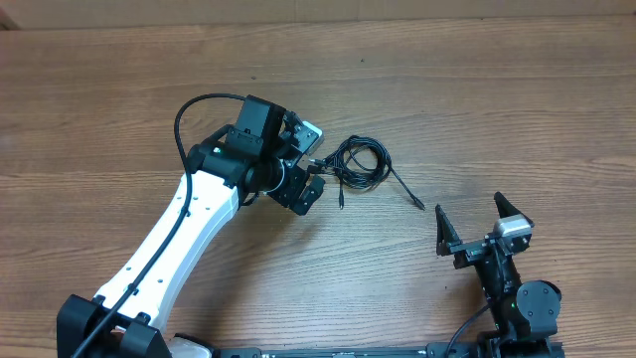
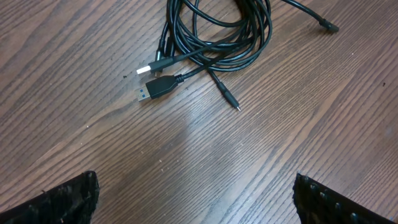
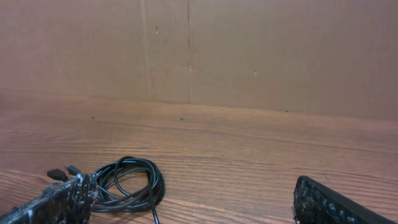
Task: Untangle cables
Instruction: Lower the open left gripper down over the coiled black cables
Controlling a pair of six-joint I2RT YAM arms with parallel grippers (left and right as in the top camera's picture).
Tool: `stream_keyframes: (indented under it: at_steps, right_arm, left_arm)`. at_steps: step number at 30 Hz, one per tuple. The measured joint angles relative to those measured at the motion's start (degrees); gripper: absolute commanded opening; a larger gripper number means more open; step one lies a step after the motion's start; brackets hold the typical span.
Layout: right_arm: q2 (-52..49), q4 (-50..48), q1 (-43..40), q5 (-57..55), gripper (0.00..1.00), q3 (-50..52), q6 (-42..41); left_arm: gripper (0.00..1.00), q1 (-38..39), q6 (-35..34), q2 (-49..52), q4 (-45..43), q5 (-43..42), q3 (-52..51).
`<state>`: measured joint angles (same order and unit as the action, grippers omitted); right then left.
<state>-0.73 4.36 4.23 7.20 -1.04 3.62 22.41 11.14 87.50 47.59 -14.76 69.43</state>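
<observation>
— Where are the cables (image 1: 360,164), and what are your grippers doing?

— The cables lie in one loose coil on the bare table (image 1: 447,89), right of centre. Your left gripper (image 1: 316,175) hovers just beside the coil with its jaws spread wide and nothing between them. Its wrist view has the blue-tipped USB plug (image 2: 155,89) and the silver-tipped plug (image 2: 149,67) poking out toward it. I'd judge you placed it there to pick a free end.

— And the right one?

— Your right gripper (image 1: 472,221) sits well apart near the table's front edge, jaws also apart and empty. It faces the back of the table, with the coil off to its left, likely waiting to pin it. One loose end (image 1: 412,196) trails toward it.

— Any bins or trays?

— None in view, so the cords can only be sorted on the tabletop.
</observation>
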Motion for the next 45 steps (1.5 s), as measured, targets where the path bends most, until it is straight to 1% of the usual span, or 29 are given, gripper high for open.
stream_keyframes:
  at_steps: [18, 32, 40, 45]
  right_arm:
    - [0.0, 0.0, 0.0, 0.0, 1.0, 0.0, 0.0]
    - [0.0, 0.0, 0.0, 0.0, 1.0, 0.0, 0.0]
    - [0.0, 0.0, 0.0, 0.0, 1.0, 0.0, 0.0]
    - [0.0, 0.0, 0.0, 0.0, 1.0, 0.0, 0.0]
  left_arm:
    - [0.99, 0.0, 0.0, 0.0, -0.1, 0.0, 0.0]
    - [1.0, 0.0, 0.0, 0.0, -8.5, -0.1, 0.0]
    - [0.99, 0.2, 1.5, 0.0, -10.4, -1.7, 0.0]
    - [1.0, 1.8, 2.6, 0.0, -11.6, -2.0, 0.0]
